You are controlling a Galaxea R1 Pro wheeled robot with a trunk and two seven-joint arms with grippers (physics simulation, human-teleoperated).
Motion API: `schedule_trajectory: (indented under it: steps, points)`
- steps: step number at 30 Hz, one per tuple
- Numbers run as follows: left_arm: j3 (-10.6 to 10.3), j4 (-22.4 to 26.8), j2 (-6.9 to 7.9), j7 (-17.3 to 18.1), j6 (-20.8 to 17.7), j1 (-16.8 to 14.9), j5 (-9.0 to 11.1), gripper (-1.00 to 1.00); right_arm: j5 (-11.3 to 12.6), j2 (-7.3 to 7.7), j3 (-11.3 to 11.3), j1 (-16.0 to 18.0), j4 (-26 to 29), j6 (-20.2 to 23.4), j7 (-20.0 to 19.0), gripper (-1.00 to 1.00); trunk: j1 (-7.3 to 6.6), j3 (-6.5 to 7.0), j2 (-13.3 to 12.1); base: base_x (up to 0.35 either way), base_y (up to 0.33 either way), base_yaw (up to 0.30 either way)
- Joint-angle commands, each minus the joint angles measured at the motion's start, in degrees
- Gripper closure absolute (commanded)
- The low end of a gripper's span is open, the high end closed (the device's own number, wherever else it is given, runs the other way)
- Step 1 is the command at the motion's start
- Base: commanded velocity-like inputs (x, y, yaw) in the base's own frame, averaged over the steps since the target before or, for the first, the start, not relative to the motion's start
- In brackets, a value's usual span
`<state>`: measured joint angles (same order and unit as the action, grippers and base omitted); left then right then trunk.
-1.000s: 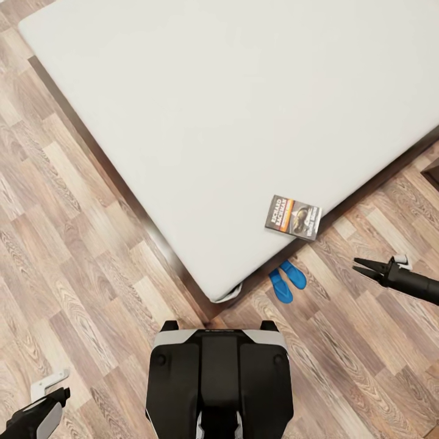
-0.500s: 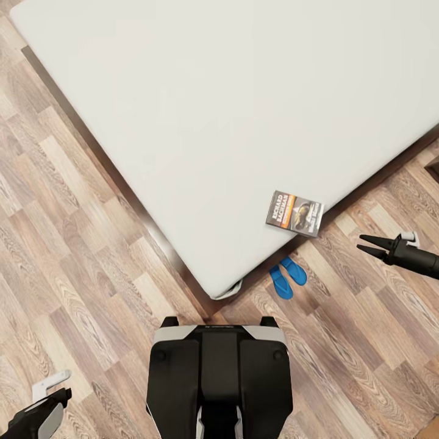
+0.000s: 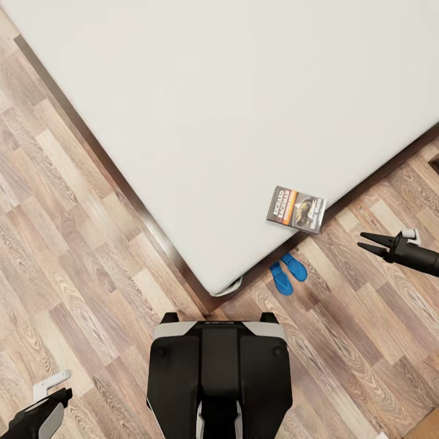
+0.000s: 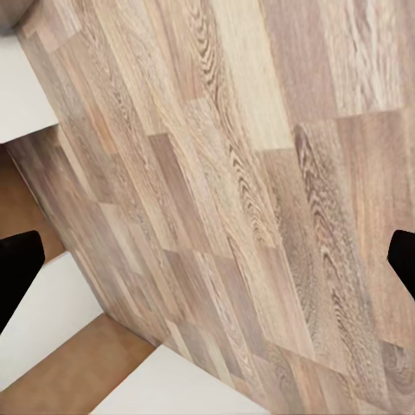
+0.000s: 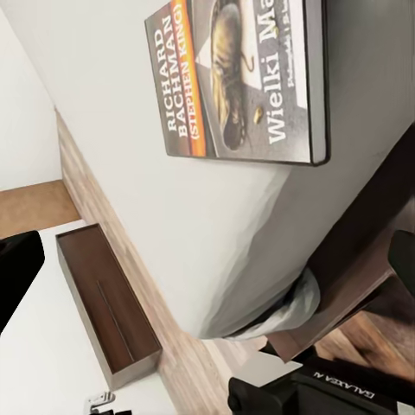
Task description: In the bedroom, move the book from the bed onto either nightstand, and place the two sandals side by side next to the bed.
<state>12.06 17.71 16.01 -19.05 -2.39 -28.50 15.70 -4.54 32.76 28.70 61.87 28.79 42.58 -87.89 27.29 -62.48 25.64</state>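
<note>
Floor (image 3: 73, 244): wood planks around the bed (image 3: 231, 110).
Book (image 3: 296, 209): on the mattress's near right edge.
Sandals (image 3: 288, 274): together on the floor below the book.
My right gripper (image 3: 367, 241): jaws apart, empty, right of the book.
My left gripper (image 4: 207, 268): jaws wide apart, empty.

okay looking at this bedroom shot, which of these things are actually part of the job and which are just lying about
Part of the job:
- book, on the bed's edge
- bed
- two sandals, on the floor beside the bed
- right gripper, open, near the book

Just there:
- wood floor
- long dark wooden box, seen in the right wrist view
</note>
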Motion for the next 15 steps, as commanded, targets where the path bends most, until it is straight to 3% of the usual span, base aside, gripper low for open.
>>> schedule_trajectory:
  steps: [1, 8, 15]
  points:
    - [-0.1, 0.1, 0.02, -0.2, -0.3, 0.0, 0.5, -1.0, -0.5, -0.02, 0.3, 0.1, 0.0, 0.6, -0.4, -1.0, 0.03, -0.15, 0.1, 0.0, 0.0, 0.0]
    - [-0.1, 0.1, 0.0, -0.2, -0.3, 0.0, 0.5, -1.0, -0.5, 0.09, 0.3, 0.1, 0.1, 0.6, -0.4, -1.0, 0.03, -0.8, 0.1, 0.0, 0.0, 0.0]
    - [-0.1, 0.1, -0.01, -0.2, -0.3, 0.0, 0.5, -1.0, -0.4, 1.38, 0.3, 0.5, 0.1, 0.6, -0.5, -1.0, 0.03, -1.46, 0.1, 0.0, 0.0, 0.0]
